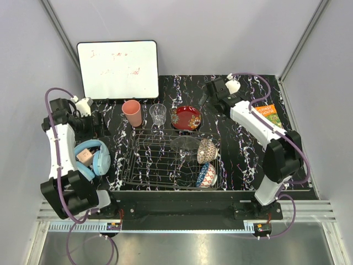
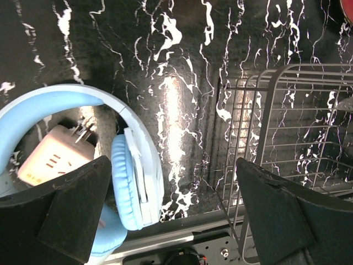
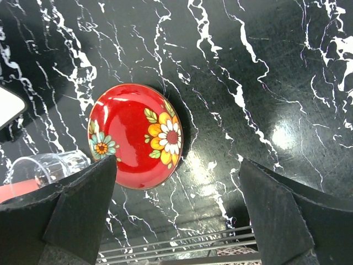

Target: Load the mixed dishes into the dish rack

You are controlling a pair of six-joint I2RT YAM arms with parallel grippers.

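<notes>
Left fingers (image 2: 60, 212) and right fingers (image 3: 71, 212) gape wide, empty. Plate (image 3: 135, 135), centre-left, looks glossy, rigid, breakable; I'd pinch its rim.

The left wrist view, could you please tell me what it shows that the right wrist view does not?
Only the left wrist view shows the light-blue headphones and a small beige block sitting inside their band. Only the right wrist view shows most of the red plate and the clear tumbler beside it. Both show the black marbled table, part of the dish rack, and that arm's own open hand: the left hand and the right hand, neither holding anything.
</notes>
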